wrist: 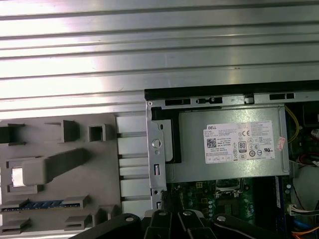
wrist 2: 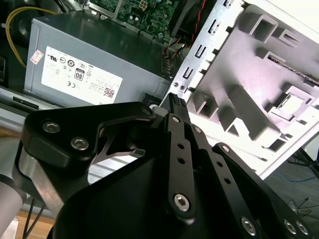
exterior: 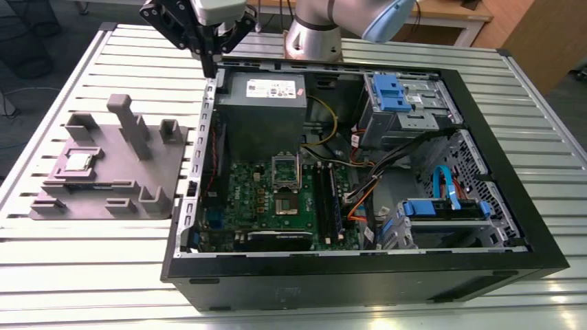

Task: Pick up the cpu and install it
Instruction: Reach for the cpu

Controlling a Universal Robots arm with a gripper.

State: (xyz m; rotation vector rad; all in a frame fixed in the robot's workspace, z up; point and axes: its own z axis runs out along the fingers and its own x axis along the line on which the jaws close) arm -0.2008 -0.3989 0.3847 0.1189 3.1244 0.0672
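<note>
a: where is the cpu [exterior: 78, 162]?

b: it lies flat in a recess of the grey fixture [exterior: 110, 201], on the exterior view's left, well apart from the open computer case [exterior: 367, 267]. the gripper [exterior: 210, 69] hangs over the case wall beside the power supply [exterior: 261, 103], pressed together on nothing.

a: how would it handle?

b: i'd judge it light, thin and stiff, with a slick metal top and a delicate underside. it is best taken by two opposite edges of the pale rim, kept level, with a gentle squeeze.

a: what does one view give that another doesn't?

b: the exterior view takes in the socket [exterior: 286, 172] on the board and the whole layout. the first wrist view looks straight down, so the cpu reads as a bright square in its pocket. the second wrist view looks along the fingers [wrist 2: 178, 144] and shows them meeting at the tips.
</note>
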